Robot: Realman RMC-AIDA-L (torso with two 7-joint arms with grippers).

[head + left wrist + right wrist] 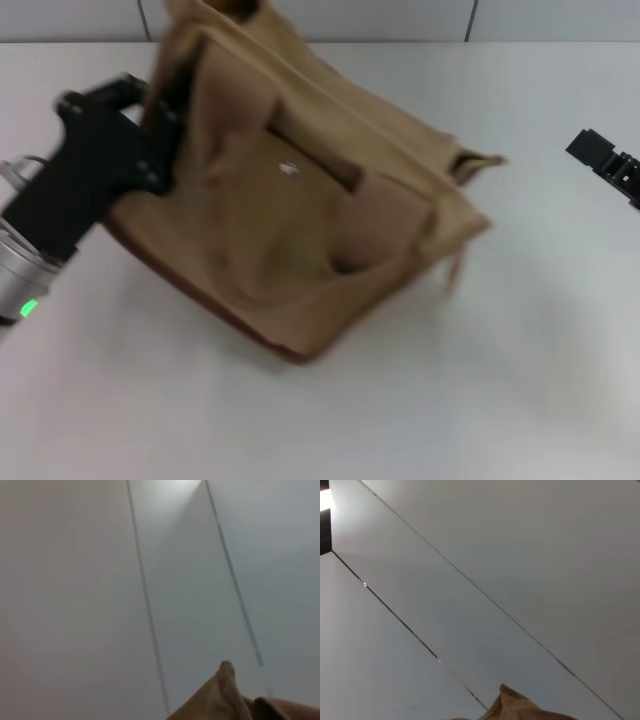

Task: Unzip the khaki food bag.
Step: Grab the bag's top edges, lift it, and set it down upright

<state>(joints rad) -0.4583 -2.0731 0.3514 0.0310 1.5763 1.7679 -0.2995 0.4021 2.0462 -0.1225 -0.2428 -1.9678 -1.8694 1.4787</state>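
Toward the far left part of the white desk (330, 420), the boxy tan canvas food bag with brown-trimmed edges (300, 210) hangs tilted off the desk, held up where the black left gripper (165, 115) grips its left side. Its fingers are buried against the fabric, clamped on the cloth. A small silver snap (288, 168) shows on the face turned up at the head camera, and a webbing loop handle (315, 150) lies flat across that face. The zipper and its pull are not clearly visible.

The main risk, as I judge it, is that the soft bag follows the arm instead of yielding at the zipper: with nothing bracing the other end, a pull could drag or swing the whole bag above the desk, or fold the canvas over the zipper line and hide the pull. A grip on loose cloth, not the pull itself, would only bunch the fabric.

The black right gripper (608, 163) hangs near the right edge of the desk, well apart from the bag and idle; its fingers cannot be judged. Both wrist views show mostly pale wall panels with a tan corner of the bag at the frame's edge. Nothing stands on the desk; the loop handle and the sagging top are the only obstructions.
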